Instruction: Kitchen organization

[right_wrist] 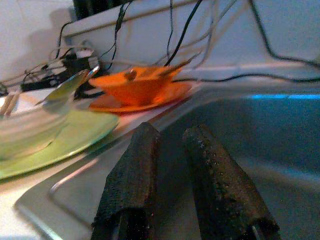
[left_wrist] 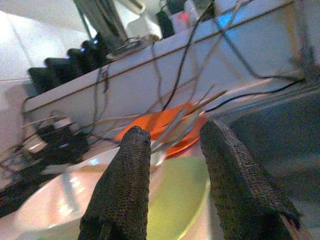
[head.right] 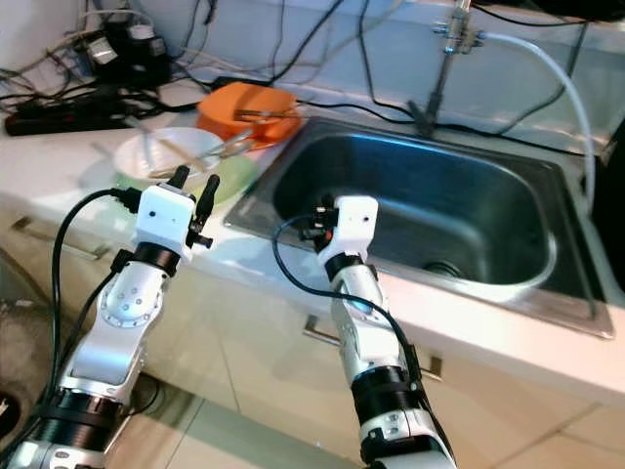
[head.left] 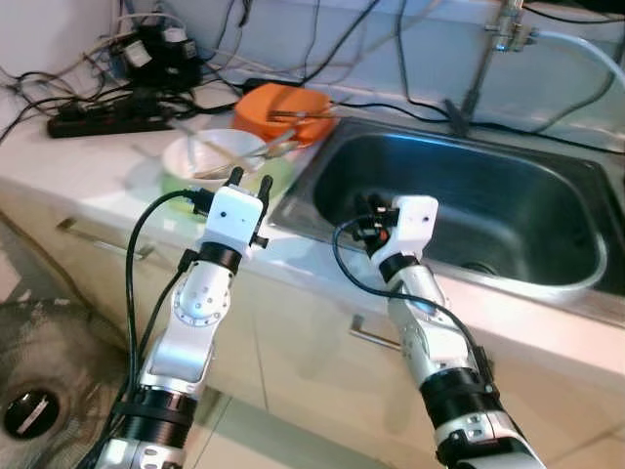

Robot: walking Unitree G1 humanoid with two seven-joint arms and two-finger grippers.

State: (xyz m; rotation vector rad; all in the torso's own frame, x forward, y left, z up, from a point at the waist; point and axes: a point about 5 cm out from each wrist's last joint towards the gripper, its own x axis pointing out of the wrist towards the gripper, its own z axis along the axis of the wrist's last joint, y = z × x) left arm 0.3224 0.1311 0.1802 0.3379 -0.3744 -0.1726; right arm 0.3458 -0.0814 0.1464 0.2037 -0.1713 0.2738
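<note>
Left of the steel sink [head.left: 547, 278]: green plate [head.left: 276, 182] bearing a white bowl [head.left: 200, 154], orange bowl [head.left: 283, 109] behind. Left gripper [head.left: 249, 182] parted and empty over the plate's near edge. Right gripper [head.left: 366, 207] slightly parted, empty, above the sink's near-left corner.

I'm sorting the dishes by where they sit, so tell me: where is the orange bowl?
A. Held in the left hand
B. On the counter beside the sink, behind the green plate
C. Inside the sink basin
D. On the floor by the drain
B: the orange bowl stands on the counter just off the sink rim, behind the green plate.
</note>
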